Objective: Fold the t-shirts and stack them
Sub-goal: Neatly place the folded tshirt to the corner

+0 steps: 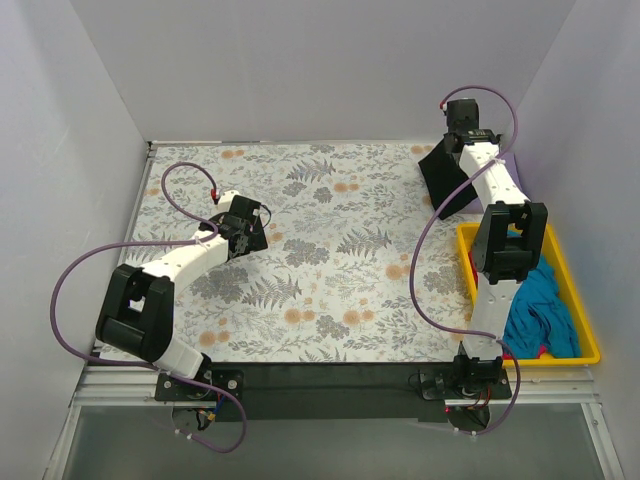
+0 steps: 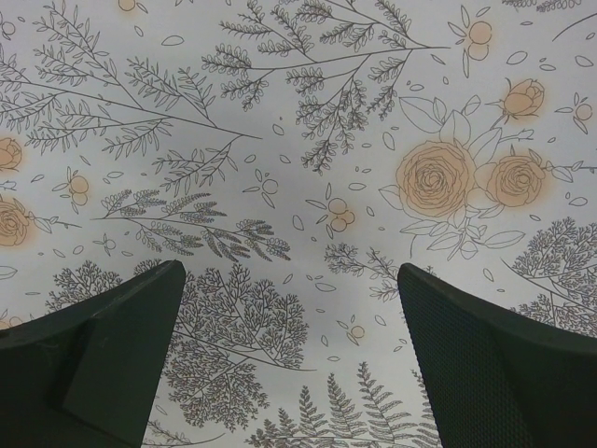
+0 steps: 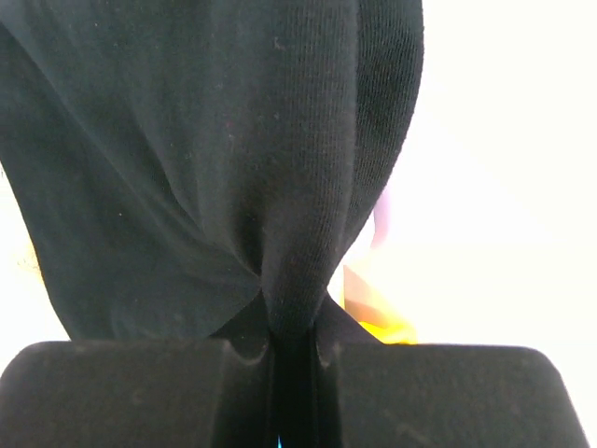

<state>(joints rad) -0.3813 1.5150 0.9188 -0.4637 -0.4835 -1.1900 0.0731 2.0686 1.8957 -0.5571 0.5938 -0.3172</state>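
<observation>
Down at the near right, the yellow tray [image 1: 591,338] sits just beside the right arm's base, and the teal t-shirt [image 1: 540,305] lies crumpled inside it, with a sliver of a pink t-shirt [image 1: 541,352] peeking out underneath at the near end. Moving up the table, the left gripper [image 1: 252,228] hovers low over the left-centre of the floral cloth [image 1: 330,260]. From its wrist camera the left gripper [image 2: 289,280] has its jaws spread wide, nothing between them, only the printed roses and ferns of the floral cloth [image 2: 308,140] below. Now to the far right corner: the right arm is stretched right out, and the right gripper [image 1: 452,148] has the black t-shirt [image 1: 447,182] hanging from it in a dark drape, its lower end down close to the tray's far corner. The right wrist view confirms it: the right gripper [image 3: 294,350] is pinched tight, fingers nearly together, with a gathered fold of the black t-shirt [image 3: 205,168] clamped between them and fanning out beyond.
</observation>
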